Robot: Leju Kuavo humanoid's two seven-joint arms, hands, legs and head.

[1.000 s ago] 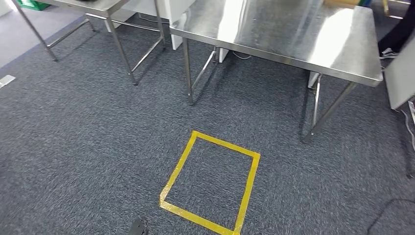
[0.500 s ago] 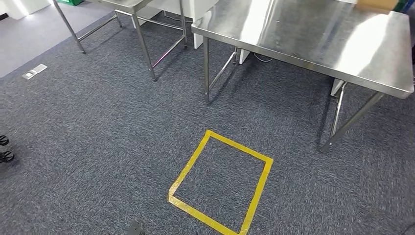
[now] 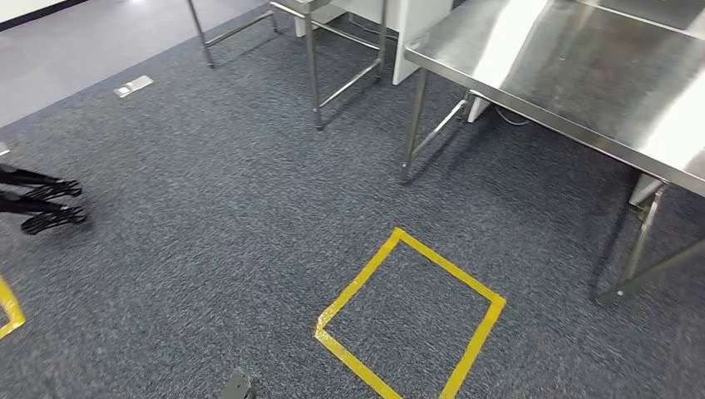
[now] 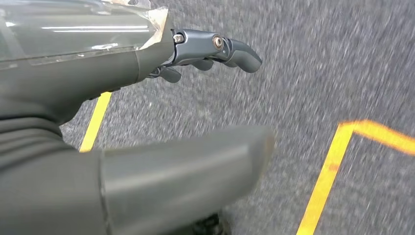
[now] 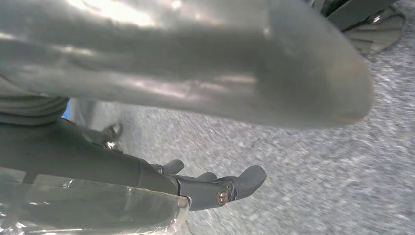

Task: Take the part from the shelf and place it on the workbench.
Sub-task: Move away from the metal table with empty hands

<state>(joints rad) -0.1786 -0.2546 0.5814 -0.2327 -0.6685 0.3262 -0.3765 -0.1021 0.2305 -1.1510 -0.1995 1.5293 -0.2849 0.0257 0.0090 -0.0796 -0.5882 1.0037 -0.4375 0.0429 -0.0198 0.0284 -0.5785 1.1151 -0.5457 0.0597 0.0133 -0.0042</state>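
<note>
1. Floor (image 3: 208,208): dark grey carpet across the head view, meeting a paler smooth strip at the far left corner
2. Tape square (image 3: 409,320): a yellow outline on the carpet, near the foot of the head view, standing apart from the bench legs
3. Workbench (image 3: 582,75): a steel top at the upper right of the head view, bare and reflective where visible; one leg (image 3: 411,125) stands on the carpet beyond the square
4. Second table (image 3: 312,58): steel legs at the top centre, well apart from the square
5. Floor plate (image 3: 133,86): a small metal fitting set in the carpet at the far left
6. Black stand feet (image 3: 46,204): dark pronged parts reaching in from the left edge
7. Left hand (image 4: 147,127): hangs over the carpet, fingers (image 4: 220,49) extended and lightly curved, thumb apart from them, nothing held; yellow tape lines lie beneath it
8. Right hand (image 5: 195,122): likewise above the carpet, fingers (image 5: 230,188) spread away from the thumb, empty
9. The part and the shelf: location cannot be told from these views
</note>
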